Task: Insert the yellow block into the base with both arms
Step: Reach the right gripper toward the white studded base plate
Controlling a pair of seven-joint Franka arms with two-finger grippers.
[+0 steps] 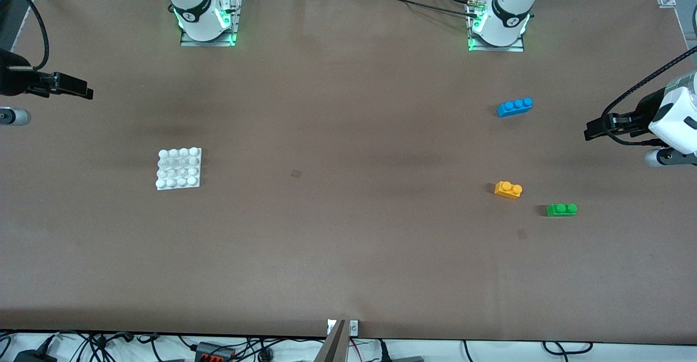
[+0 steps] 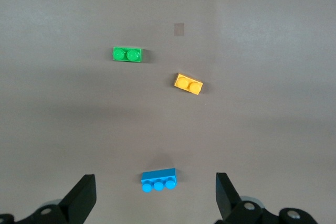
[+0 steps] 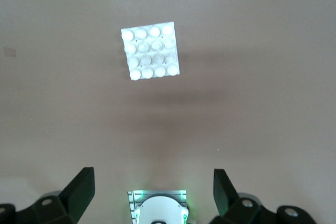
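The yellow block [image 1: 508, 189] [image 2: 188, 83] lies flat on the brown table toward the left arm's end, studs up. The white studded base [image 1: 179, 168] [image 3: 150, 51] rests toward the right arm's end. My left gripper [image 1: 599, 128] [image 2: 156, 198] hangs high at the table's edge on the left arm's end, open and empty. My right gripper [image 1: 76, 87] [image 3: 154, 195] hovers high at the table's edge on the right arm's end, open with nothing between its fingers. Both arms are well away from the block and the base.
A green two-stud brick [image 1: 561, 209] [image 2: 127, 54] lies beside the yellow block, slightly nearer the front camera. A blue three-stud brick [image 1: 514, 106] [image 2: 158, 180] sits farther from that camera. The right arm's base [image 3: 158, 208] shows in the right wrist view.
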